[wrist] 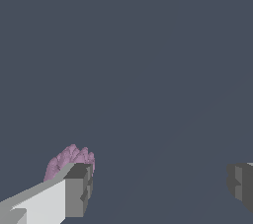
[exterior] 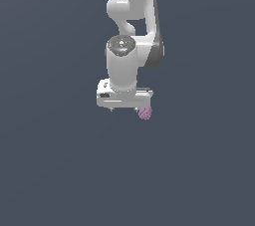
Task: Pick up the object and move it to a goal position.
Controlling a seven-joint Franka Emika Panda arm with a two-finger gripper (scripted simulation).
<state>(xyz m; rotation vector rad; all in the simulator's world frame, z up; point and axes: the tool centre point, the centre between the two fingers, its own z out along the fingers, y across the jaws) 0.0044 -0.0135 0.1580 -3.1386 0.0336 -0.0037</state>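
Observation:
The object (exterior: 145, 113) is a tiny pink-purple bumpy lump. In the exterior view it peeks out below the end of the white gripper hand on the exterior view's right. My gripper (exterior: 124, 107) points straight down from above, and the hand hides most of its fingers. In the wrist view the gripper (wrist: 158, 186) is open, with the two grey fingertips (wrist: 78, 189) far apart. The object (wrist: 69, 161) sits right behind one fingertip, partly hidden by it, not in the gap between the fingers. Nothing is held.
The ground (exterior: 60, 170) is a plain dark grey-blue surface all round. The white arm (exterior: 130, 16) rises above the gripper at the top of the exterior view. No goal marker shows.

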